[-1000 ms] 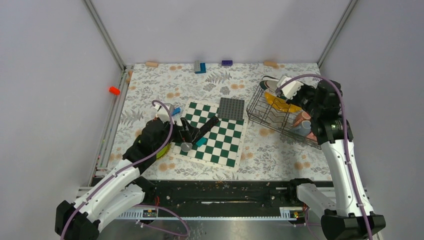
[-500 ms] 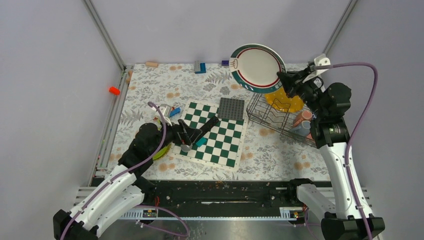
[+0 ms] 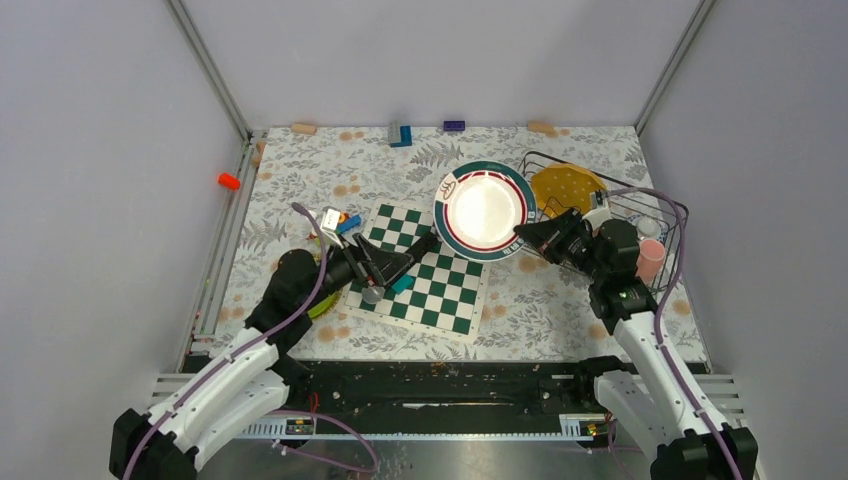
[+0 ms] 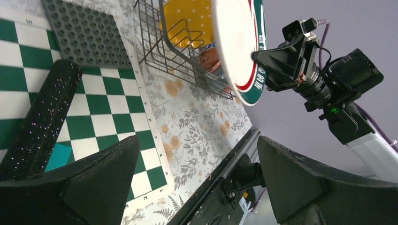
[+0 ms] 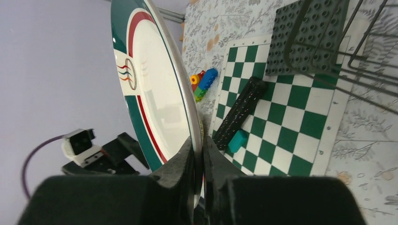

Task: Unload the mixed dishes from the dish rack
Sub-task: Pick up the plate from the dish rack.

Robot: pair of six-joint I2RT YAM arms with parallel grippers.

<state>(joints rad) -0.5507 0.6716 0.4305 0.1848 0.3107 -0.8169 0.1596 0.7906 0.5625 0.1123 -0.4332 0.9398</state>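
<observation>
My right gripper [image 3: 520, 232] [image 5: 202, 140] is shut on the rim of a white plate with a green and red border [image 3: 485, 210] [image 5: 155, 93]. It holds the plate in the air, tilted, over the far right corner of the chessboard [image 3: 440, 275], left of the dish rack [image 3: 535, 160] [image 4: 173, 42]. The black wire rack holds an upright yellow-orange plate [image 3: 565, 187] [image 4: 187, 14] and a pink mug [image 3: 650, 258]. My left gripper [image 3: 385, 265] [image 4: 197, 154] hangs open with nothing in it, well above the chessboard's left side.
A black stick with a silver head [image 3: 410, 255] [image 5: 241, 112] and a teal block [image 5: 237, 139] lie on the chessboard. A dark grey studded plate [image 4: 84, 33] [image 5: 309, 33] lies at its far edge. Coloured toy blocks [image 3: 345, 222] lie left of it, and more along the back wall.
The right arm lifted the green-and-red plate out of the rack and swung it left and down, over the chessboard's corner. The rack settled toward the right. The left arm barely moved.
</observation>
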